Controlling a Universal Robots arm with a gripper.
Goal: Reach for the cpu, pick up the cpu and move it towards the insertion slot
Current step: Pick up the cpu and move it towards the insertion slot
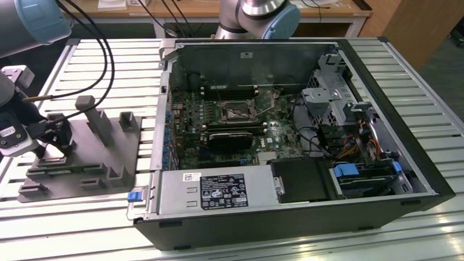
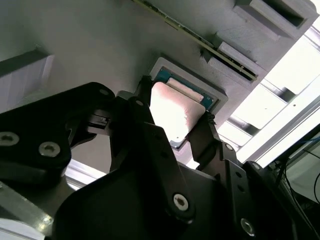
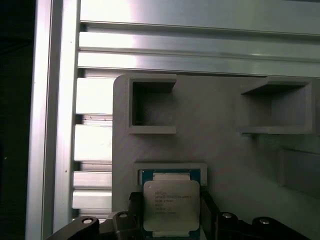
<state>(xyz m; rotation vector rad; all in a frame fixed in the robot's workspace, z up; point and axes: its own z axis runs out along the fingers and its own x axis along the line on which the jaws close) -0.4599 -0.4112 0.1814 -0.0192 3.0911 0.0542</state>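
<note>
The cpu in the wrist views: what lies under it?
The cpu sits over a raised-rim recess of the grey tray. The rim and a blue-green edge show around it. The recess floor beneath is covered by the chip.

Grey tray (image 1: 123, 153) beside open computer case (image 1: 290, 228), seemingly not touching.

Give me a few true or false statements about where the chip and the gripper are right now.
1. The chip is at the grey tray, outside the computer case. True.
2. The gripper hangs over the socket. False: it is at the chip, over the tray.
3. The computer case lies open. True.
4. The socket holds the chip. False: the chip is at the tray.
</note>
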